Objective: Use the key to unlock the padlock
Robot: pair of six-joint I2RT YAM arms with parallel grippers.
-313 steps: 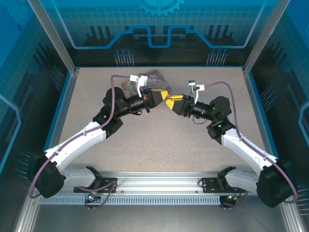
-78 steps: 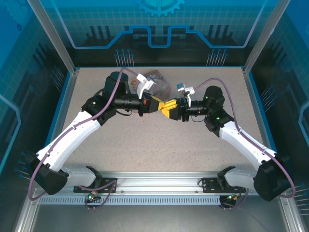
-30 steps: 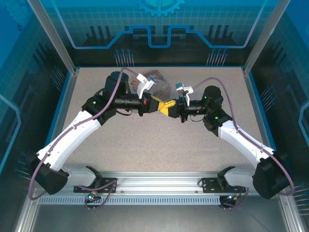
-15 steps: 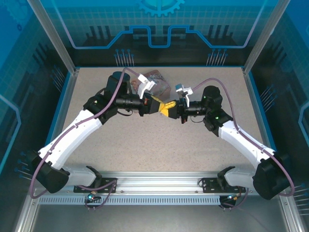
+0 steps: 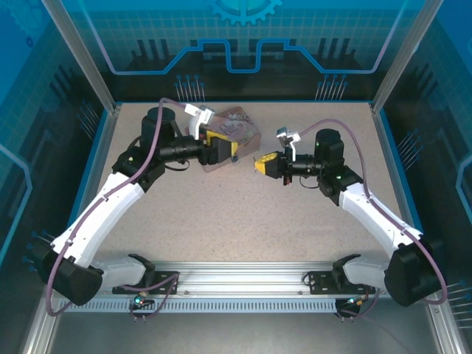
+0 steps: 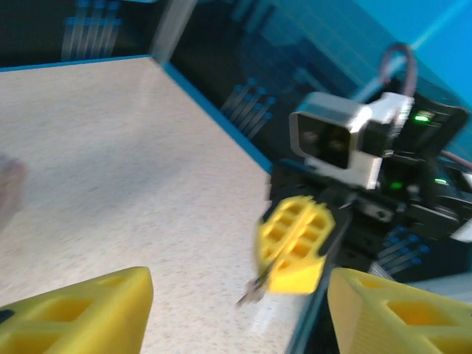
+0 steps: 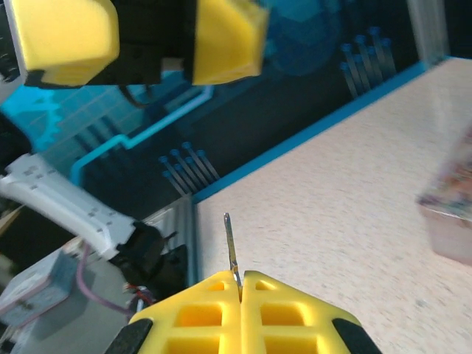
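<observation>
Above the far middle of the worktop (image 5: 221, 221), clenching the key (image 7: 231, 247) in the right fingers (image 7: 247, 284) with its tip jutting toward the left fingers (image 5: 225, 150), released wide just beside the pink box (image 5: 240, 127).

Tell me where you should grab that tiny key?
At its back end, coming from behind along its length. The right end effector holds the key that way: shut on one end, with the thin straight shaft poking out in front, free to use.
</observation>
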